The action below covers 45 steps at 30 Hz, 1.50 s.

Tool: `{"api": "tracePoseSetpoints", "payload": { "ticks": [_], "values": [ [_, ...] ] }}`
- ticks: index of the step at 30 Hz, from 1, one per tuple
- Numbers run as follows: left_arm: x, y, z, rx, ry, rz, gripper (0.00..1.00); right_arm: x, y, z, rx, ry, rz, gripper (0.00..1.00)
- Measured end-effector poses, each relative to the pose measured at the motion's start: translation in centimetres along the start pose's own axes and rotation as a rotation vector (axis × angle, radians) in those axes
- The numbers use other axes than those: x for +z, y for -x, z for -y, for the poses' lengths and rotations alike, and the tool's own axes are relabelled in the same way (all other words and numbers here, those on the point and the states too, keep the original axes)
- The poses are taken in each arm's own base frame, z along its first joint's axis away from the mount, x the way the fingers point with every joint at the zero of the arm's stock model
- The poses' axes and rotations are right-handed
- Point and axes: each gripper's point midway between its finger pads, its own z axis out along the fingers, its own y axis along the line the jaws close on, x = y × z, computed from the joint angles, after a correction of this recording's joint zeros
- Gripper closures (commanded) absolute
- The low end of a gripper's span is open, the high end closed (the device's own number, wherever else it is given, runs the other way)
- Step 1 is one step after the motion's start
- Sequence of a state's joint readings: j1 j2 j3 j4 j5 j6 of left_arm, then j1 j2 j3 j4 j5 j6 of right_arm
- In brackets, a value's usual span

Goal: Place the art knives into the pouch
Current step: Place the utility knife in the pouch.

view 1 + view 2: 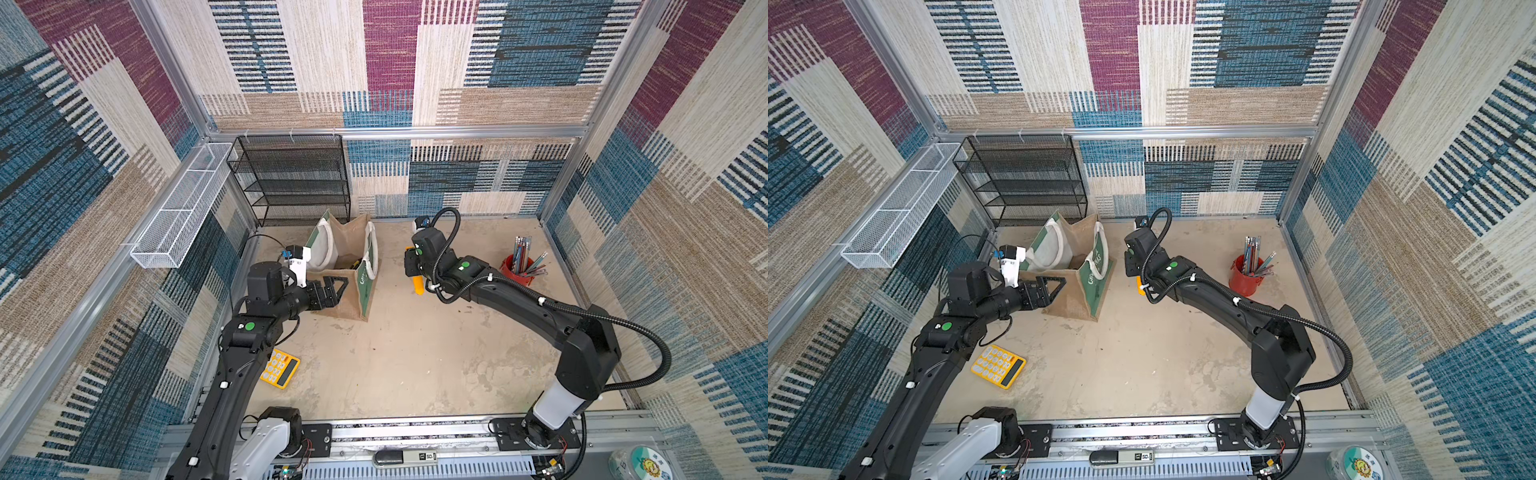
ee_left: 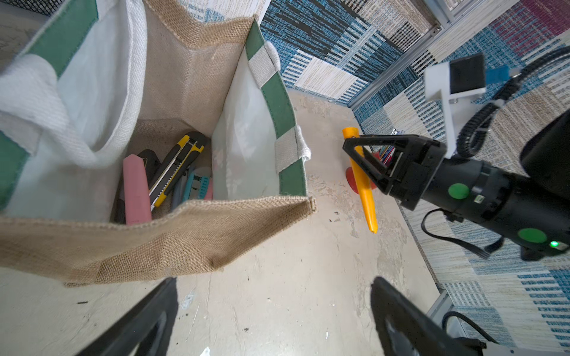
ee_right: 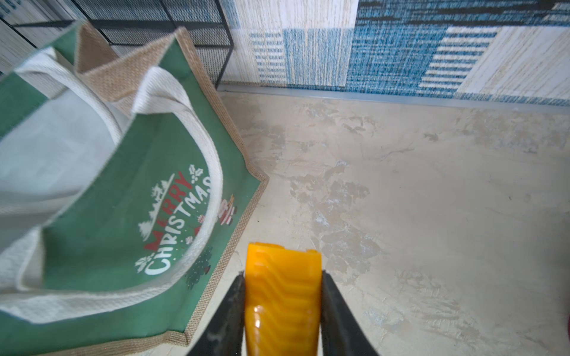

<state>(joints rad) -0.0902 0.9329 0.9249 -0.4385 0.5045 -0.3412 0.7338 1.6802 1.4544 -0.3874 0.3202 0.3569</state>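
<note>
Right gripper [image 3: 282, 277] clamped on the orange art knife [image 3: 283, 308], one jaw pressed to each side of it. Knife hangs tip-down over the desk [image 1: 415, 353], tilted. In both top views it sits at about 3 o'clock of the pouch [image 1: 348, 301], beside the bag and not over its mouth. Pouch upright, mouth open; several cutters [image 2: 175, 166] lie at its bottom. Left gripper [image 2: 274, 281] spread wide, holding nothing, near the pouch's 7 o'clock wall. Red pen cup [image 1: 517, 272] at 3 o'clock of the knife, well apart.
</note>
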Motion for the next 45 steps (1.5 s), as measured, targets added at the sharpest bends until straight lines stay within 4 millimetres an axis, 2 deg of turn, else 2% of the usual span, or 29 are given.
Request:
{"api": "tracePoseSetpoints", "payload": {
  "ticks": [6, 11, 16, 22, 31, 32, 35, 36, 37, 39, 40, 45],
  "values": [
    [-0.1, 0.0, 0.1, 0.002, -0.001, 0.003, 0.02, -1.9, 3.9, -2.7, -0.008, 0.08, 0.082, 0.72],
    [-0.1, 0.1, 0.1, 0.003, -0.001, 0.005, 0.02, -2.7, 7.8, -6.5, -0.032, 0.171, 0.156, 0.73],
    [-0.2, 0.1, 0.1, 0.004, 0.002, 0.007, 0.02, -2.7, 10.1, -10.7, -0.06, 0.274, 0.194, 0.73],
    [-0.1, 0.1, 0.0, 0.003, 0.004, 0.006, 0.02, -0.5, 10.8, -15.5, -0.089, 0.405, 0.188, 0.74],
    [0.0, 0.1, -0.1, 0.001, 0.008, 0.004, 0.01, 3.4, 11.5, -19.1, -0.11, 0.48, 0.209, 0.73],
    [0.0, 0.1, -0.1, 0.001, 0.008, 0.004, 0.01, 3.8, 11.6, -19.4, -0.114, 0.482, 0.216, 0.71],
    [0.0, 0.0, -0.1, 0.001, 0.008, 0.003, 0.02, 5.3, 11.2, -19.8, -0.121, 0.48, 0.219, 0.56],
    [0.0, 0.0, -0.1, 0.001, 0.008, 0.003, 0.01, 5.7, 11.0, -19.9, -0.121, 0.479, 0.215, 0.45],
    [0.0, 0.0, -0.1, 0.001, 0.008, 0.003, 0.02, 6.0, 10.7, -19.9, -0.124, 0.476, 0.209, 0.26],
    [0.0, 0.0, -0.1, 0.002, 0.008, 0.003, 0.02, 6.5, 10.3, -19.8, -0.129, 0.466, 0.2, 0.03],
    [0.0, 0.0, -0.1, 0.002, 0.008, 0.003, 0.02, 6.5, 10.3, -19.7, -0.132, 0.46, 0.199, 0.0],
    [0.1, 0.0, -0.2, 0.0, 0.009, 0.0, 0.01, 5.7, 11.1, -18.9, -0.151, 0.427, 0.219, 0.0]
  ]
}}
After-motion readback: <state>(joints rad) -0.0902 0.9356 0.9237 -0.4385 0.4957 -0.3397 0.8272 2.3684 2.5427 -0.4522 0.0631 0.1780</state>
